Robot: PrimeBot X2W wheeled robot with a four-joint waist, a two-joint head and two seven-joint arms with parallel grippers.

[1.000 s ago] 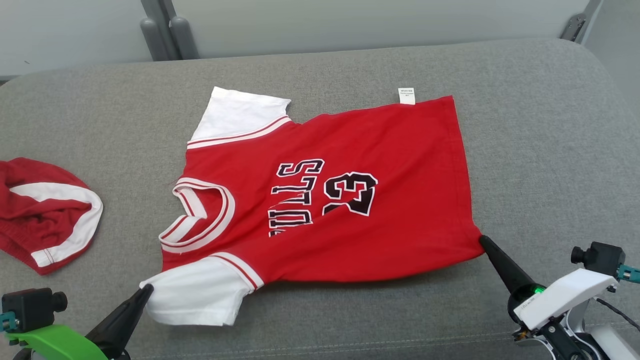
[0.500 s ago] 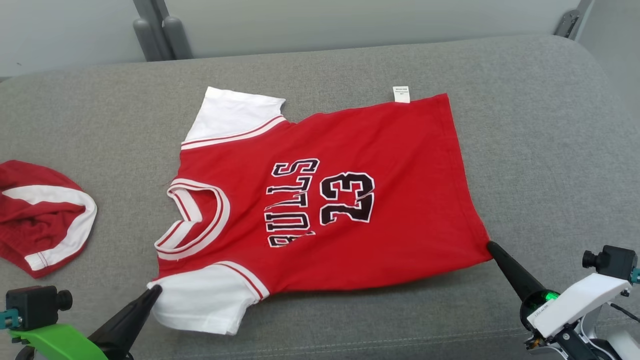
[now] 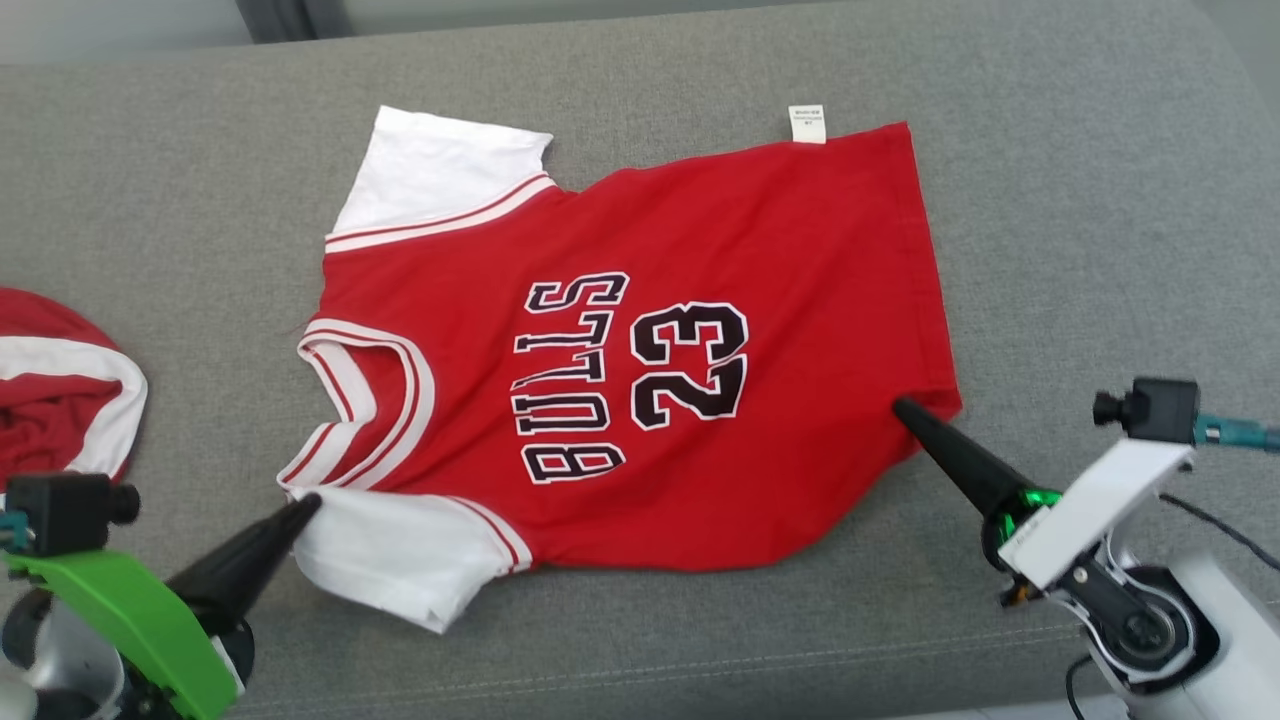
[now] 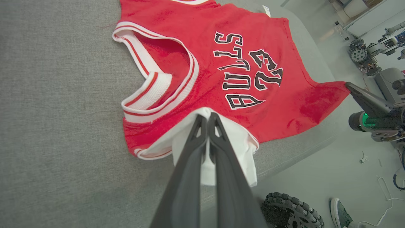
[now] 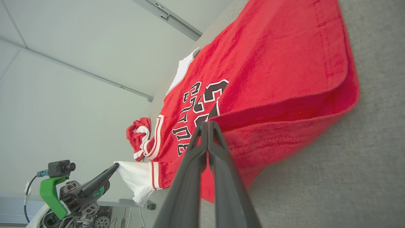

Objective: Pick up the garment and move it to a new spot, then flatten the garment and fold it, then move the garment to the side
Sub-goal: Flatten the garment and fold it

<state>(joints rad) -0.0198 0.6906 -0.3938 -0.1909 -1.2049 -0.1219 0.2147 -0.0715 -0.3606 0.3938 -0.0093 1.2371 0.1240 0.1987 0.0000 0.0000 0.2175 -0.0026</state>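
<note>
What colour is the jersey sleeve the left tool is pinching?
White sleeve, red-and-white trim at its seam; best in head view.

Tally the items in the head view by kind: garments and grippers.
Garments: 2, the red Bulls jersey and a crumpled red-and-white garment.
Grippers: 2, the left gripper and the right gripper, each shut on the jersey.
Total: 4

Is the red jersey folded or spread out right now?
Spread out, not folded: the jersey lies open, its print fully showing. Only its near hem corner curls over, pinched by the right gripper.
</note>
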